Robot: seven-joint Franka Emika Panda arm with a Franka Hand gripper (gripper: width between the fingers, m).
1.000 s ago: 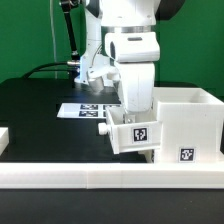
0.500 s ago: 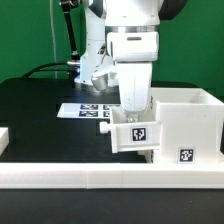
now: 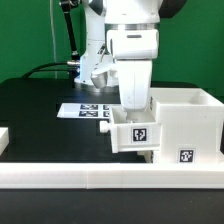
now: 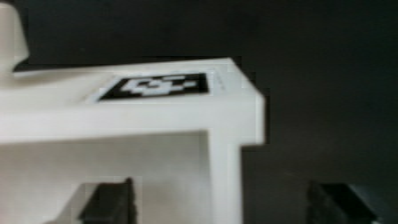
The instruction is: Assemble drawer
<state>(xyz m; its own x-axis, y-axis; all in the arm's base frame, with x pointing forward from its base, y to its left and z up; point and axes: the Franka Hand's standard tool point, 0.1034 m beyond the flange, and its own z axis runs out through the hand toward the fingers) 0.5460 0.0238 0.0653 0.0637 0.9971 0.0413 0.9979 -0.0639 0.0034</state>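
Above the black table (image 3: 40,110), gripper (image 3: 136,112) over tray.
You see the small white plastic tray (image 3: 134,134) touching the large white casing (image 3: 186,125); its fingers (image 4: 107,202) stand spread, straddling one side wall of the tray.

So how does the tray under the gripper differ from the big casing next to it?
The tray is smaller and shallower than the casing. The tray sits under the gripper, which hides part of its top; the casing stands clear of the arm, open top showing. The tray's tag is higher than the casing's, which is near the base. Both are white plastic with one black-and-white tag facing the exterior view.
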